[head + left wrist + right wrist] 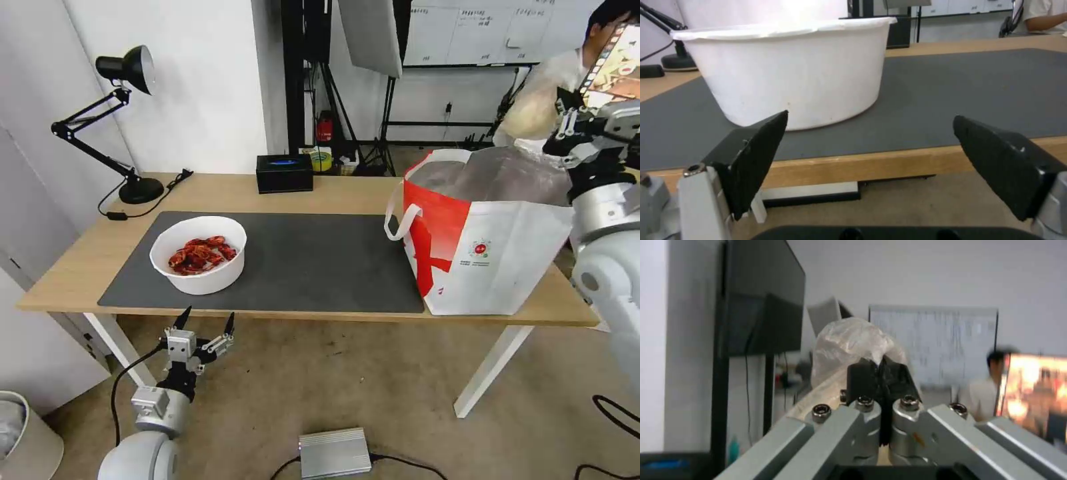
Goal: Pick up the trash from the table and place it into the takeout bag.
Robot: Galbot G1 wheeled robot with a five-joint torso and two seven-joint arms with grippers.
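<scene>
Your right pincer (567, 130) is up high over the takeout bag (490, 257), at the far right end of the counter (347, 193), and it's clamped on the small clear bag (533, 110) with the pale lump inside. From the right wrist, you can see the pads pressed together on a pinch of that crinkled plastic (849, 340). So the step in hand, as I read it, is the drop: the load hangs above the foil-lined mouth and looks ready to go in. What that calls for is parting the pads with the bag squarely over the opening, clear of the white loop handle (403, 223).

Down on your left, the left pincer (205, 328) sits just off the counter's front edge, pads spread wide apart, holding nothing. The left wrist view looks straight at the white bowl (791, 70), which stands on the dark grey mat (320, 257) near its left end, red shells heaped inside. That one is left to clear, and it'll want a level lift so nothing spills.

Writing? There's a small red logo (479, 249) on the tote's white face, with print beneath too small to read.
</scene>
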